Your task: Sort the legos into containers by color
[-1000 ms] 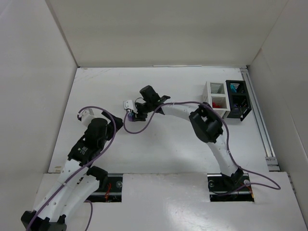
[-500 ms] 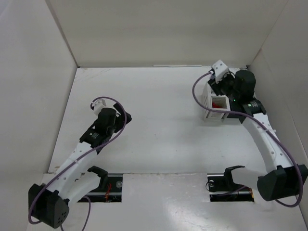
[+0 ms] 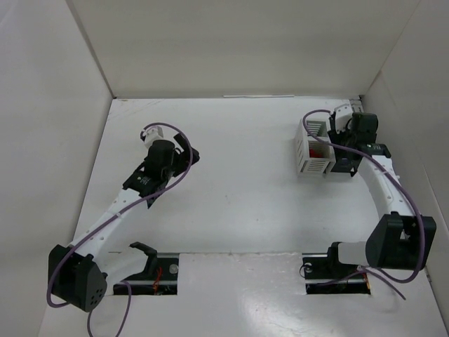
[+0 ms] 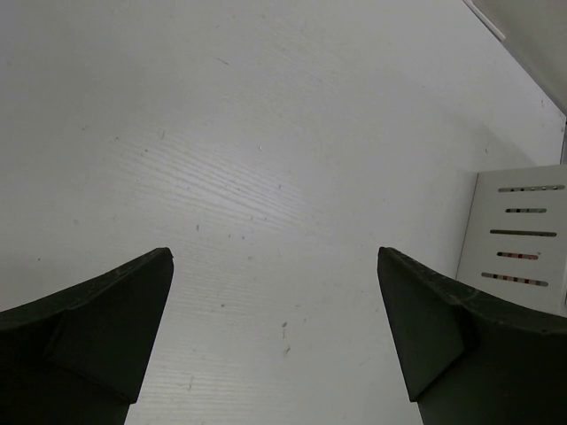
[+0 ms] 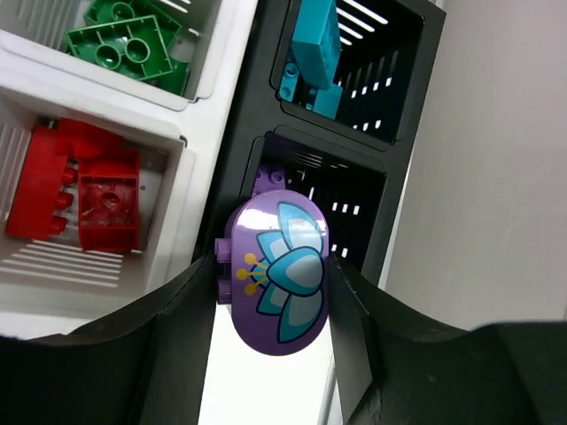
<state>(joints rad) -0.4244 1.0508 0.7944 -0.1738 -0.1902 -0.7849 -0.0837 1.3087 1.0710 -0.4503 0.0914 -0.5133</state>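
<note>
My right gripper [image 5: 275,270] is shut on a purple lego [image 5: 276,288], a rounded piece printed with a teal flower. It hangs over the near compartment of the black container [image 5: 257,106], whose far compartment holds teal legos [image 5: 310,57]. Beside it, the white container [image 5: 205,133] holds green legos [image 5: 124,44] and red legos [image 5: 80,190] in separate compartments. In the top view the right gripper [image 3: 344,133] is over the containers at the back right, next to the white container [image 3: 312,151]. My left gripper [image 4: 275,252] is open over bare table, left of centre [image 3: 191,156].
White walls enclose the table on three sides. A metal rail [image 3: 379,182] runs along the right edge behind the containers. The white container's slatted side [image 4: 523,239] shows at the right of the left wrist view. Purple cables loop off both arms.
The right arm has swung from the table's middle to the containers at the back right, carrying the purple lego. The left arm has reached a little further forward.
</note>
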